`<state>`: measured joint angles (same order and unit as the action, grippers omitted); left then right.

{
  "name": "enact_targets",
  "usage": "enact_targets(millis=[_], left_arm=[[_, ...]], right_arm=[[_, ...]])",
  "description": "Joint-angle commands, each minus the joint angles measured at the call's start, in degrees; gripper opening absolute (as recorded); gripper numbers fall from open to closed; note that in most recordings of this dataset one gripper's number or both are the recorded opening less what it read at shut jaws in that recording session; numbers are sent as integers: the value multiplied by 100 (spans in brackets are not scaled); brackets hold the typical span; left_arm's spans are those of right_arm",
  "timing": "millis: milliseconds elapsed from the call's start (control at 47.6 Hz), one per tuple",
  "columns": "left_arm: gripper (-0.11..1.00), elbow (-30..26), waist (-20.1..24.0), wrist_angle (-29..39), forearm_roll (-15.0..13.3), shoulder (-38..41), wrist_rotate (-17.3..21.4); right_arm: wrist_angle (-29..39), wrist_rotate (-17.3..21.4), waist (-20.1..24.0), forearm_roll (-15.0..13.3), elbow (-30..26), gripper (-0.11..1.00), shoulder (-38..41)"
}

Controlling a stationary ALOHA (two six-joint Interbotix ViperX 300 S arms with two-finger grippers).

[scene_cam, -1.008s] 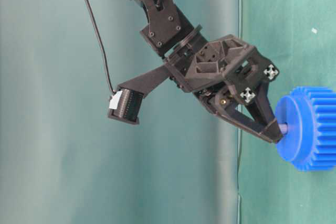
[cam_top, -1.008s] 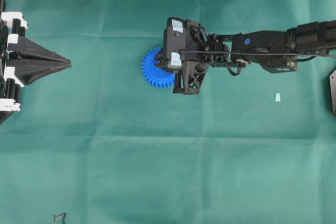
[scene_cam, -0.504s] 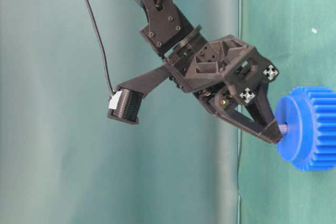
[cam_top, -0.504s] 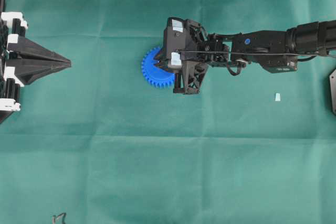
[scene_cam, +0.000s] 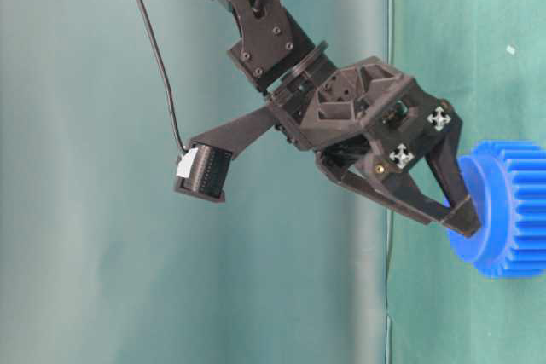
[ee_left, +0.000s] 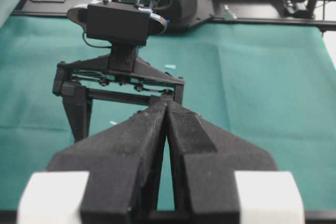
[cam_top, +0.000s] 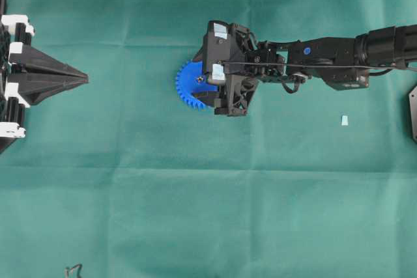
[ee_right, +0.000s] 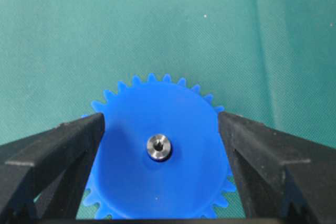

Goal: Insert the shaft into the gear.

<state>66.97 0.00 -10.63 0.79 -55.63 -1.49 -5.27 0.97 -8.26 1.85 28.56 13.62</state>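
Overhead and close right-wrist views both show the gear [cam_top: 189, 84].

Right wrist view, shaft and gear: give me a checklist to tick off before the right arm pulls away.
1. Shaft sits in the gear's centre hole: ok.
2. Right tool open, fingers apart on either side of the shaft: ok.
3. Fingers clear of the gear's face: cannot tell.
4. Shaft fully seated: cannot tell.
5. Left tool shut, parked far from the gear: ok.

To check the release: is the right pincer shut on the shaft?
No, the right pincer stands open, its fingers apart from the shaft in the gear.
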Motion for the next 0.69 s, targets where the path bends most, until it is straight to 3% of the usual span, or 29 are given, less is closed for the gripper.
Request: enact_targets(millis=[0,273,672], left_arm=[[0,-149,-9,-26,9,44,9],[0,-149,-9,-26,9,44,9],[0,-149,-9,-9,9,26,9]], right_arm=[[-26,9,-9,18,-70,95,-97],[18,9,-9,18,-70,94,-167],[378,-26,-9,-26,-26,94,-1187]])
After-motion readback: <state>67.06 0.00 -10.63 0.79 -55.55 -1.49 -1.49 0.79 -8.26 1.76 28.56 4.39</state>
